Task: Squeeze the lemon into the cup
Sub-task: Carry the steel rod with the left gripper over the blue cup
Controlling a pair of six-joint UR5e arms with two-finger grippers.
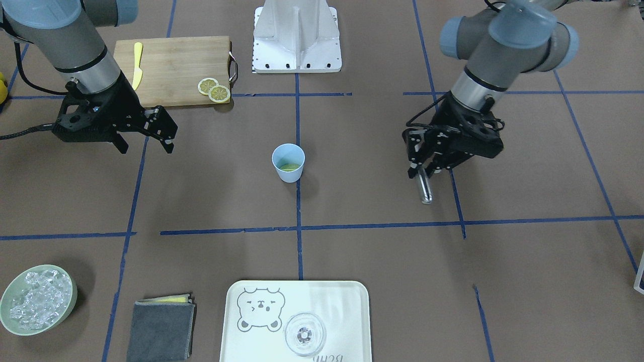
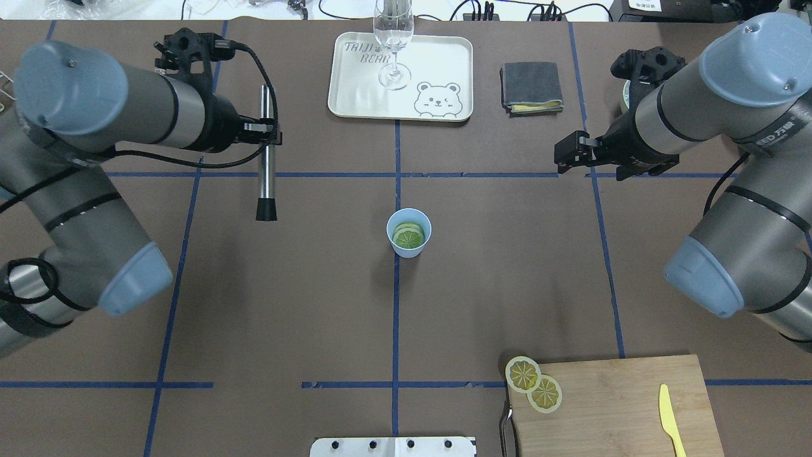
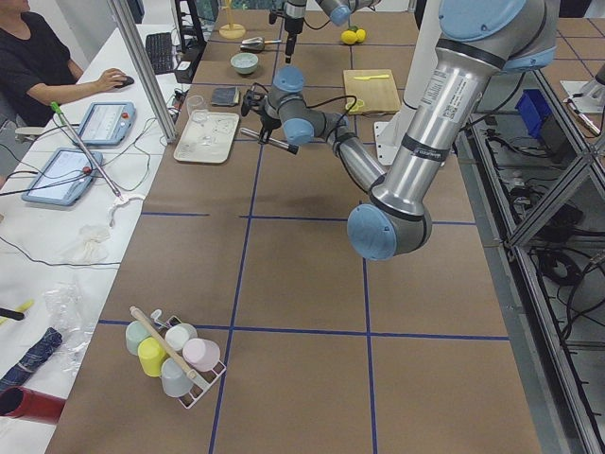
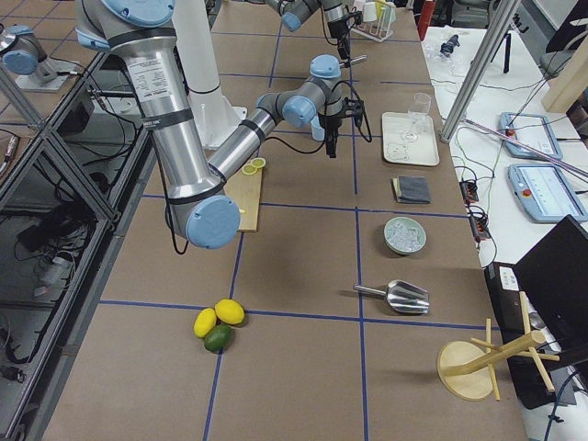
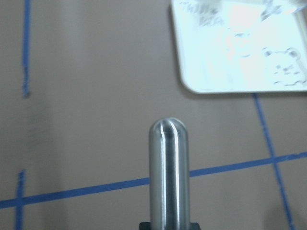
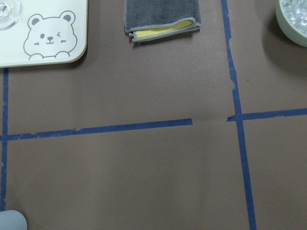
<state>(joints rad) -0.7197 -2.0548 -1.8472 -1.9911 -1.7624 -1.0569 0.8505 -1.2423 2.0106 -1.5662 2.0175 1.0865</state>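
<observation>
The light-blue cup [image 2: 408, 231] stands at the table's middle, also in the front view [image 1: 288, 162], with greenish-yellow lemon slices [image 2: 408, 237] inside it. Two more lemon slices [image 2: 534, 384] lie overlapping on a corner of the cutting board [image 2: 609, 406]. My left gripper [image 2: 269, 130] is shut on a steel muddler [image 2: 267, 171], held above the table to the cup's left and beyond it; the rod shows in the left wrist view [image 5: 168, 172]. My right gripper [image 1: 147, 147] is open and empty, above the table to the cup's right.
A yellow plastic knife [image 2: 671, 412] lies on the board. A bear tray [image 2: 438, 63] with a clear glass [image 2: 393, 38], a folded grey cloth [image 2: 531, 87] and a green bowl of ice [image 1: 37, 299] line the far edge. The white base [image 1: 297, 37] sits near the robot.
</observation>
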